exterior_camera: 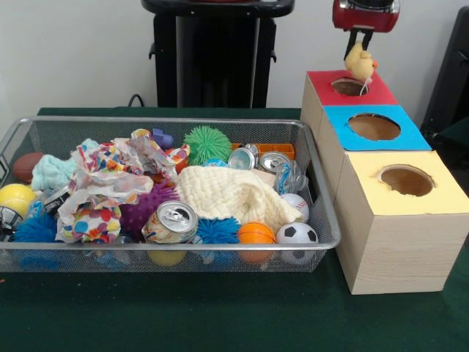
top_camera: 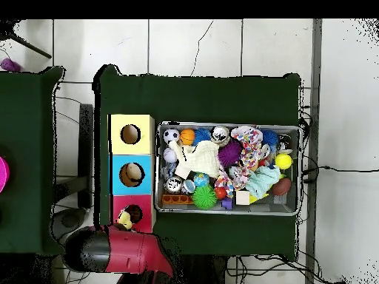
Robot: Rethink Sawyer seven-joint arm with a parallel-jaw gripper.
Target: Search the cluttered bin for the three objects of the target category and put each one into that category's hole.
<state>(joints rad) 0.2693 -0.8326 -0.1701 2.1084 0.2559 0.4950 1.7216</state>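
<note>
The wire mesh bin (exterior_camera: pixel 322 183) sits on the green table, full of balls, cans, cloth and crumpled paper. It also shows in the overhead view (top_camera: pixel 226 126). The red-surround hole (exterior_camera: pixel 349 86) is on the far wooden box; in the overhead view the hole (top_camera: pixel 134 213) is nearest the robot. My gripper (exterior_camera: pixel 359 53) hangs just above that hole, shut on a small yellow plush toy (exterior_camera: pixel 360 63). The yellow toy (top_camera: pixel 125 220) shows at the red hole's edge in the overhead view, next to the red arm.
A blue-surround hole (exterior_camera: pixel 374 126) and a yellow-surround hole (exterior_camera: pixel 406 180) lie on the boxes nearer the front camera. In the bin are a soccer ball (exterior_camera: pixel 296 234), an orange ball (exterior_camera: pixel 256 233), a can (exterior_camera: pixel 171 221) and a cream cloth (exterior_camera: pixel 227 193). The black pedestal (exterior_camera: pixel 212 55) stands behind.
</note>
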